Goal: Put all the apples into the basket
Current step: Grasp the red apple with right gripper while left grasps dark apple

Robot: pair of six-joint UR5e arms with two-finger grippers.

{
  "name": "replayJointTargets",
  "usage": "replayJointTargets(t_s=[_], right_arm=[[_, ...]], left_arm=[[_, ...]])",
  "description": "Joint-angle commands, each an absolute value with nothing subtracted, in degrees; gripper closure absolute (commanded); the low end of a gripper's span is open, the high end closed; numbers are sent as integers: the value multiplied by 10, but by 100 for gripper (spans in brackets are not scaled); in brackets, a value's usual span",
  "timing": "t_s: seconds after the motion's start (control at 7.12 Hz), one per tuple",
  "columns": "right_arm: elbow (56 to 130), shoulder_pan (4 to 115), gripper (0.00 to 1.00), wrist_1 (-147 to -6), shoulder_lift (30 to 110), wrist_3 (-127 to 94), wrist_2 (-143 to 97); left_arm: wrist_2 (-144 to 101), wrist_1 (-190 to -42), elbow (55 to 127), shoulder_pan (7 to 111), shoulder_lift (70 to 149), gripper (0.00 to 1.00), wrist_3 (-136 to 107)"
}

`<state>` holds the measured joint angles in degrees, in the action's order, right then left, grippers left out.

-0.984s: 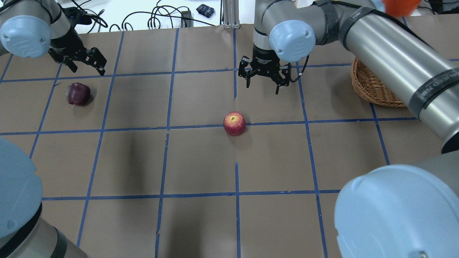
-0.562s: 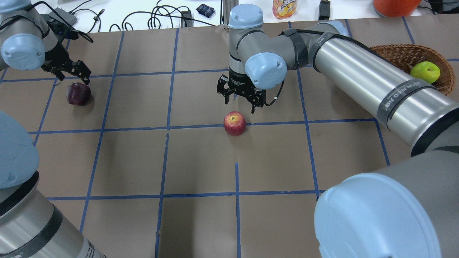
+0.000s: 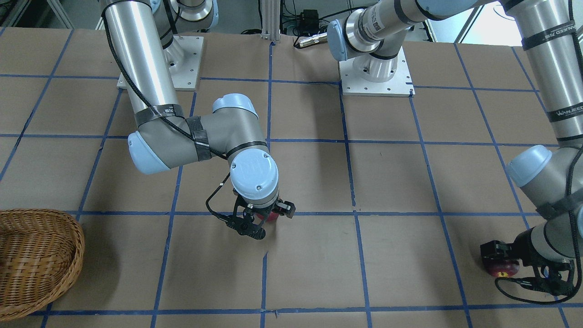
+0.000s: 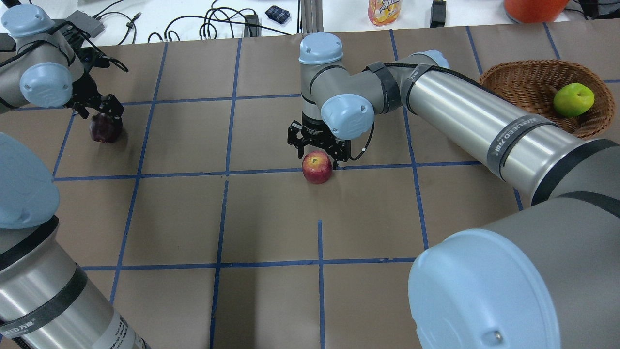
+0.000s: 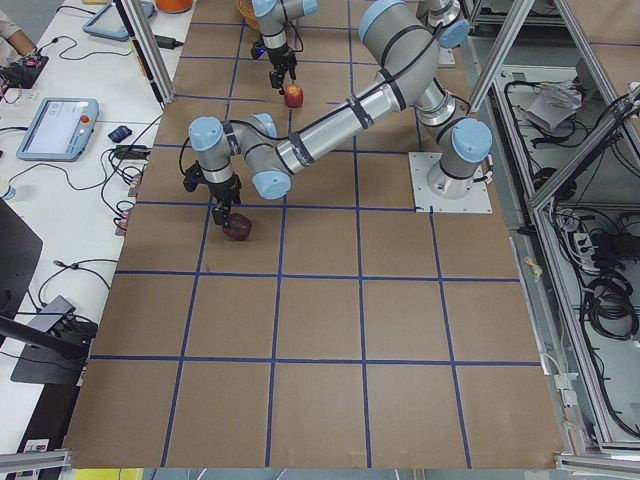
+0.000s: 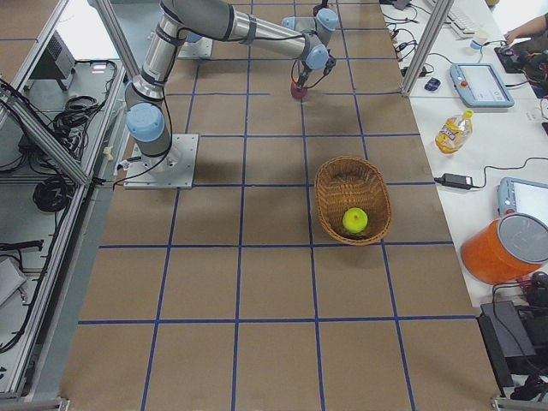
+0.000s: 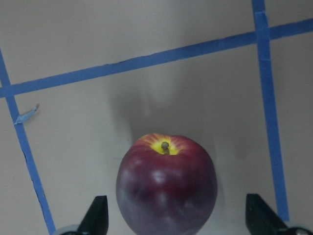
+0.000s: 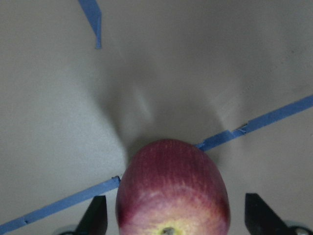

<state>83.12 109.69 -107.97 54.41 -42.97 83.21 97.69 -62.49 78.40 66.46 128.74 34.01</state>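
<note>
The right pincer (image 4: 317, 154) gapes wide, fingers either side of the red apple (image 4: 317, 169) on the counter (image 4: 271, 218), not touching. The left pincer (image 4: 100, 113), equally wide, straddles the maroon apple (image 4: 104, 131). The green apple (image 4: 573, 99) lies in the basket (image 4: 518, 83), well away from both.

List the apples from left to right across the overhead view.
dark maroon apple → red apple → green apple, which lies in the basket
</note>
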Motion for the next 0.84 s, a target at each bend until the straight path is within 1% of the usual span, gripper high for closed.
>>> replayJointTargets(t_s=[0.0,0.14,0.28,0.42,0.56,0.7], right_arm=[[840,1100,0,-1079,542,-430,828],[859,1100,0,-1083,542,-430,825],[864,1100,27,-1102,542,-431,825],[857,1100,95,-1114,545,-438,824],[852,1093,100,-1114,547,-436,825],[833,1080,100,-1111,555,-435,830]], left_arm=[[977,-613,784,664,1303,0,340],[977,-611,786,664,1306,0,340],[977,-611,786,663,1309,0,347],[976,-608,786,663,1310,8,358],[977,-608,783,663,1310,37,360],[977,-617,783,664,1299,57,361]])
